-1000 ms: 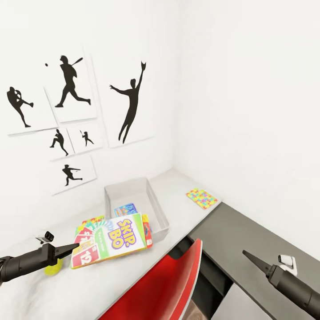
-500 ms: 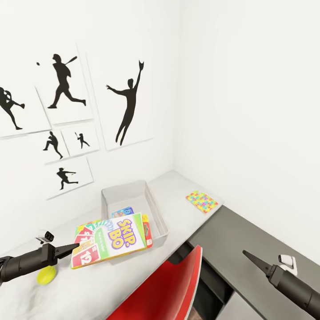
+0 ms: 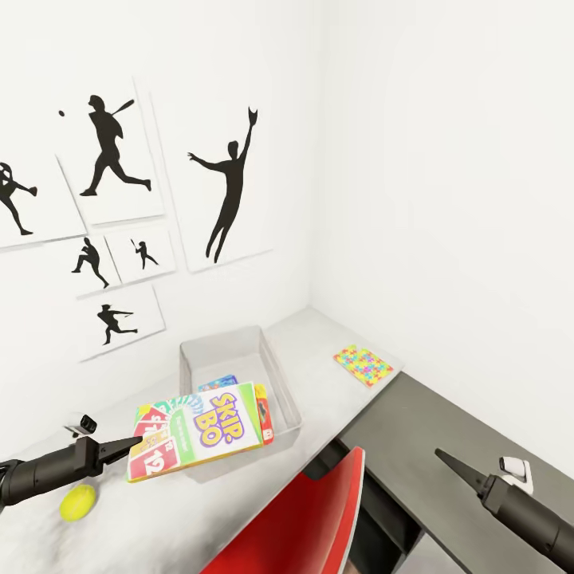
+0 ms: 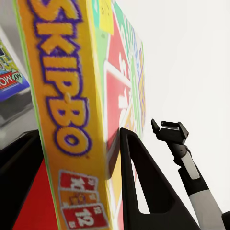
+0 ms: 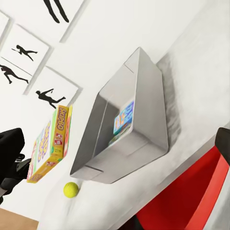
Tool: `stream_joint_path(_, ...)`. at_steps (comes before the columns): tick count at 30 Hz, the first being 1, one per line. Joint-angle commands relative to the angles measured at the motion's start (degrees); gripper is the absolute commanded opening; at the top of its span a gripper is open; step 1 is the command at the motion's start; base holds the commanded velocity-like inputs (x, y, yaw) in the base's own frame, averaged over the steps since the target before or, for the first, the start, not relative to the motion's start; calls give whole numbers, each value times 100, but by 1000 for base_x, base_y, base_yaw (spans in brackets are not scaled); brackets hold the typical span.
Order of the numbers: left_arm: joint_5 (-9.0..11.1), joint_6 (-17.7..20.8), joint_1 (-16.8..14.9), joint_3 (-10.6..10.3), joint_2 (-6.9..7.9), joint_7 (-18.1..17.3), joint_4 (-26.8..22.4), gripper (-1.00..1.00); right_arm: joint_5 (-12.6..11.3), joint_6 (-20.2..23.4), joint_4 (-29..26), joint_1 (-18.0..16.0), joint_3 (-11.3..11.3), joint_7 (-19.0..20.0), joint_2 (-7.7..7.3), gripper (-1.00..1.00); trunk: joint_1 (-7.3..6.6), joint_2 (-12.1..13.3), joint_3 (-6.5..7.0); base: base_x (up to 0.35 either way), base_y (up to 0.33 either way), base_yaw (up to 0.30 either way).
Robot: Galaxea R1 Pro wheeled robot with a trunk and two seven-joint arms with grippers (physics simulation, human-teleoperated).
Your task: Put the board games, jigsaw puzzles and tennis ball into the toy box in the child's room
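With the view shifted since before, the left gripper [image 3: 127,449] still clamps the Skip-Bo board game [image 3: 203,431] over the speckled table [image 3: 319,335] beside the toy box [image 3: 281,383], the right gripper [image 3: 443,458] open and empty, silhouette pictures [image 3: 215,183] on white walls.

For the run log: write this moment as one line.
left gripper: shut on green Skip-Bo board game box | right gripper: empty | light grey toy box: holds blue game box | yellow tennis ball: on table

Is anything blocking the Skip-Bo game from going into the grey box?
Nothing visible does. The left gripper holds the Skip-Bo game up in the air just before the toy box, whose top is open. Only a blue board game lies inside.
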Motion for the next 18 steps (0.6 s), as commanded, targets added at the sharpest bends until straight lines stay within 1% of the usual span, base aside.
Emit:
stream_joint_path(1, -2, 60, -4, 0, 1, -22, -1, -100, -27, 33, -3, -1, 0, -4, -2, 100, 4, -11, -11, 5, 0, 0)
stream_joint_path(13, -3, 60, -4, 1, 1, -22, 1, -100, -27, 33, -3, -1, 0, -2, 2, 100, 4, -11, -11, 1, 0, 0)
stream_joint_path(15, -5, 60, -4, 28, 2, -22, 7, -100, -31, 33, 0, -1, 0, -1, 2, 100, 4, -11, -11, 0, 0, 0)
stream_joint_path(17, -2, 62, -4, 98, 0, -22, 12, -100, -31, 33, 3, -1, 0, 1, 4, 100, 4, -11, -11, 0, 0, 0)
stream_joint_path(18, -3, 66, -4, 165, -4, -22, 13, -100, -31, 33, 4, -1, 0, 1, 4, 100, 4, -11, -11, 0, 0, 0)
